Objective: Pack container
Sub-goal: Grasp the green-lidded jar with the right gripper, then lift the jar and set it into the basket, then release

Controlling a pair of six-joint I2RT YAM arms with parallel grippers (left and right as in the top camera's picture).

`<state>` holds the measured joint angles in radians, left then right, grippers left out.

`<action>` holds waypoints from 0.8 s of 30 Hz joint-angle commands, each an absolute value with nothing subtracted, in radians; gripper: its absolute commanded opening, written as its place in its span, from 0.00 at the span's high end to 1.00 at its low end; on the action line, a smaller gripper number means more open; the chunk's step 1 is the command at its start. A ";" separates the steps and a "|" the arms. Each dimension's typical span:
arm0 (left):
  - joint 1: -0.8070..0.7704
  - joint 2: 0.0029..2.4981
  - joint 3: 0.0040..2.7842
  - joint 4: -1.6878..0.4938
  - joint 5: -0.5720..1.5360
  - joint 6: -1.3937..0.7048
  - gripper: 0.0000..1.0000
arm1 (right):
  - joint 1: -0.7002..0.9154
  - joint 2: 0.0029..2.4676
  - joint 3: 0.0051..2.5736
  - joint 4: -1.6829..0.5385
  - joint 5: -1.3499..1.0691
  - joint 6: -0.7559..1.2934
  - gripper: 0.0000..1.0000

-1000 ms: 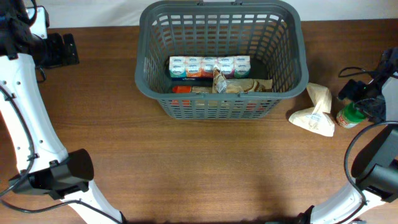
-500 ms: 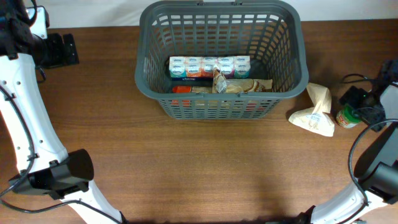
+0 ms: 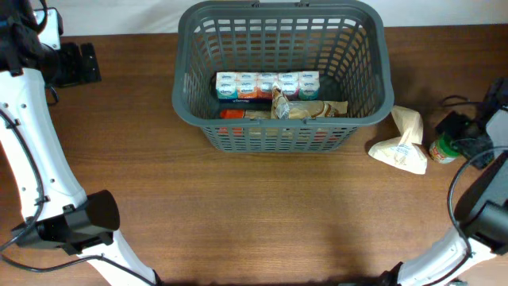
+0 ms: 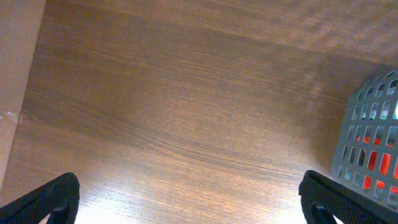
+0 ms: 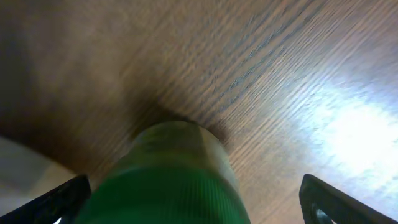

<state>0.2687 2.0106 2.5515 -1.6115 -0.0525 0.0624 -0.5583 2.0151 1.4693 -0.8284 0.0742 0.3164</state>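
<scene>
- The left gripper [image 4: 189,199] hangs over bare wooden table [image 3: 238,214] in the upper left of the overhead frame. Its fingers [image 4: 43,199] are spread wide, with nothing between them and nothing touched.
- The right gripper [image 5: 202,199] sits at the right edge of the overhead frame, its two fingers [image 5: 348,199] parted to either side of a green-lidded jar [image 5: 168,180]. In the wrist view the blurred lid fills the gap from the left finger across the middle, while the right finger stands clear of it. Whether the left finger touches the lid cannot be told.
- A cream paper bag [image 3: 401,143] lies on the table just left of the jar, between it and the basket.
- The container [image 3: 282,135], a dark grey slotted basket, stands at top centre of the overhead frame, well apart from both grippers.
- On its floor lies a row of small white, green and orange boxes [image 3: 266,83]. In front of them lies a crumpled brown packet [image 3: 298,109], with a red item [image 3: 232,114] at its left.
</scene>
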 commanded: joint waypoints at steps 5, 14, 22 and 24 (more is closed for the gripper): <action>0.271 2.003 2.546 -1.610 -0.042 0.052 0.01 | -0.557 2.077 1.457 -0.805 0.056 0.345 0.02; 0.271 2.003 2.546 -1.610 -0.042 0.052 0.01 | -0.557 2.077 1.457 -0.807 0.004 0.357 0.55; 0.271 2.003 2.546 -1.610 -0.042 0.052 0.01 | -0.550 1.984 1.542 -0.921 -0.053 0.344 0.88; 0.271 2.003 2.546 -1.610 -0.042 0.052 0.01 | -0.517 1.878 1.668 -1.001 -0.081 0.284 0.96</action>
